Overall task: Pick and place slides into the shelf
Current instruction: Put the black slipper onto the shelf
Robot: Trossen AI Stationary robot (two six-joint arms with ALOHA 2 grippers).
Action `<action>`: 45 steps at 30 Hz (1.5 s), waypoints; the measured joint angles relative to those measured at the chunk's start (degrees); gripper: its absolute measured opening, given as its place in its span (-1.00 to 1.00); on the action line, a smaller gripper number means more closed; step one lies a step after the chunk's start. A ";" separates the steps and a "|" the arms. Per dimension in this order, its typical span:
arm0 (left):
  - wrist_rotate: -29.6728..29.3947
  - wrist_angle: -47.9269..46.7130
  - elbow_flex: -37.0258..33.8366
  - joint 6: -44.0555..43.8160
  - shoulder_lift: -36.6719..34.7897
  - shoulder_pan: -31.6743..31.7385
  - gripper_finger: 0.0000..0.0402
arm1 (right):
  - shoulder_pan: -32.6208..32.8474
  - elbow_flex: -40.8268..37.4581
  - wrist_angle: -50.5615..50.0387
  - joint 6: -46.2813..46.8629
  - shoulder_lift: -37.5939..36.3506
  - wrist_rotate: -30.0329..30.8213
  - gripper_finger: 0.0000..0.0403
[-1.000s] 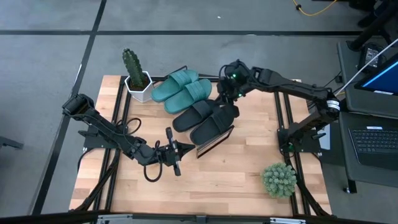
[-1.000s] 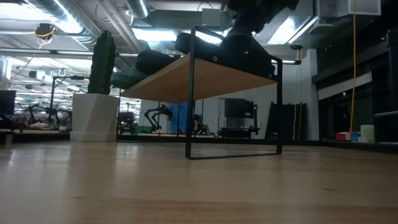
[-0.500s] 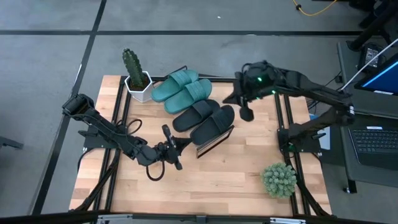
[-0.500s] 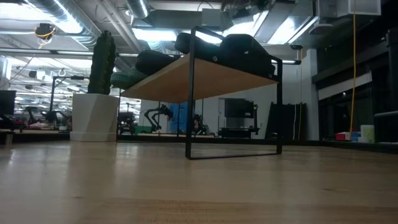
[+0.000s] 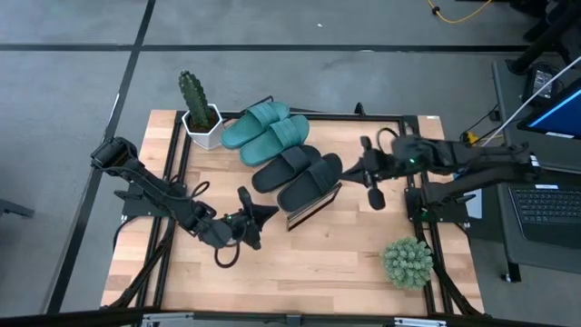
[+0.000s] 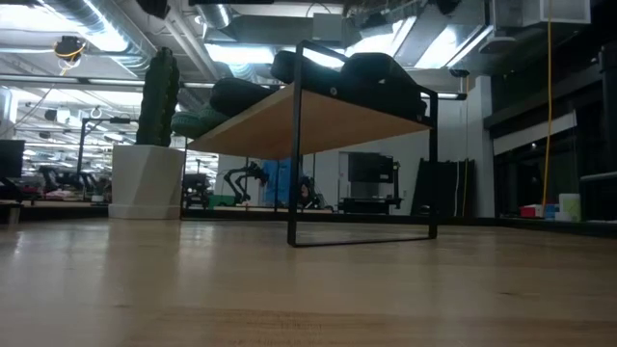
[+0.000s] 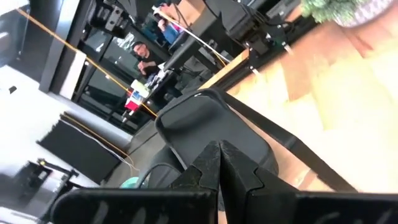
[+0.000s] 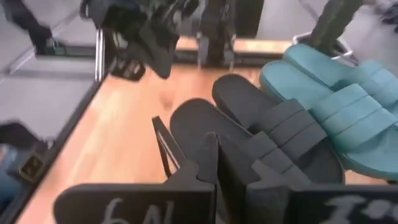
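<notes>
The teal-green pair (image 5: 265, 130) and the black pair (image 5: 300, 177) lie side by side on the slanted shelf (image 5: 314, 207), soles down. In the low view the black slides (image 6: 386, 82) sit on the shelf's plank (image 6: 318, 120). My right gripper (image 5: 361, 173) hovers to the right of the black pair, shut and holding nothing; its wrist view looks down on the black slides (image 8: 261, 137) and the teal ones (image 8: 339, 102). My left gripper (image 5: 270, 212) is shut by the shelf's near corner, pointing at the black slide (image 7: 211, 124), apart from it.
A cactus in a white pot (image 5: 195, 107) stands by the shelf's far left end. A round green plant (image 5: 406, 262) sits at the table's near right corner. Bare wood lies along the near side (image 5: 300, 272). A laptop (image 5: 545, 195) is off to the right.
My right gripper has drawn away from the outer black slide, moving toward the table's right and near edges. The slide stays where it lay on the shelf. The other slides have not moved.
</notes>
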 joint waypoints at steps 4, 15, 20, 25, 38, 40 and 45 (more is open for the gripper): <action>-0.28 -0.15 0.00 3.33 0.00 -0.37 -1.00 | 3.01 -8.94 8.61 5.06 -6.22 2.20 -0.97; -2.82 -0.20 0.00 9.47 0.00 0.44 -0.61 | 8.22 -20.71 20.42 12.93 -11.15 2.53 -0.97; -1.56 -3.67 0.00 10.05 0.00 1.45 -0.37 | 8.26 -22.15 21.43 14.46 -10.86 3.07 -0.97; 0.87 -13.03 -0.01 14.33 0.00 2.03 -0.29 | 8.24 -22.47 22.11 14.09 -10.57 3.11 -0.97; 4.07 -14.60 0.00 21.80 1.24 4.27 -0.28 | 8.24 -22.47 22.06 12.75 -10.53 3.04 -0.97; 2.82 -14.40 0.00 24.54 2.18 4.59 -0.28 | 8.24 -22.47 22.06 12.71 -10.53 3.00 -0.97; -0.56 -13.24 0.00 29.71 4.23 4.74 -0.28 | 8.24 -22.47 21.94 12.67 -10.53 2.98 -0.97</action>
